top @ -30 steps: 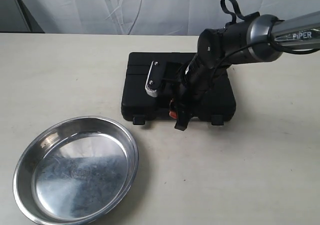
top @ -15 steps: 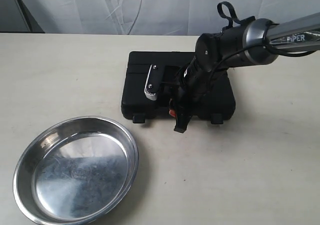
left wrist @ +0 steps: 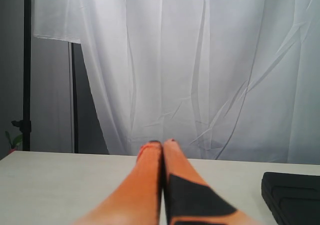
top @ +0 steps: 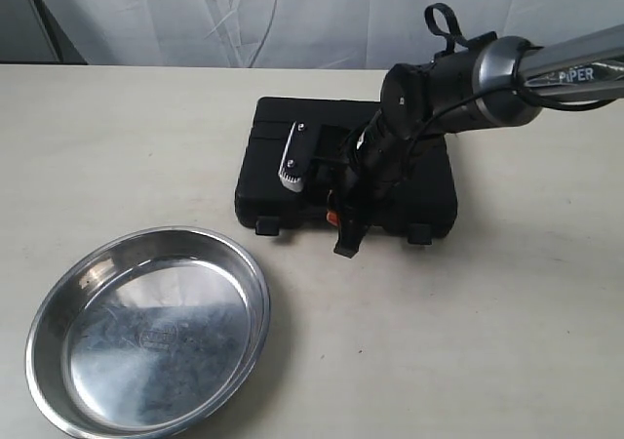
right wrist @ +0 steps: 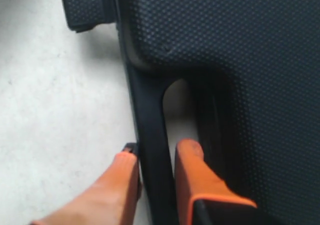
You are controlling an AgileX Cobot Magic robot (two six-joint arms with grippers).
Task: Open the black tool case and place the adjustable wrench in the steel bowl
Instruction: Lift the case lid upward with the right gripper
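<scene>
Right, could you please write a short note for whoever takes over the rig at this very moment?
Left pincer: shut, holding nothing.
Right pincer: shut on the handle bar of the black tool case, one side in the slot, one outside.
The case lies closed on the table; the steel bowl sits empty beside it, apart. The adjustable wrench is not in view.
Done: handle gripped. Left: open the case, put the wrench in the bowl.
</scene>
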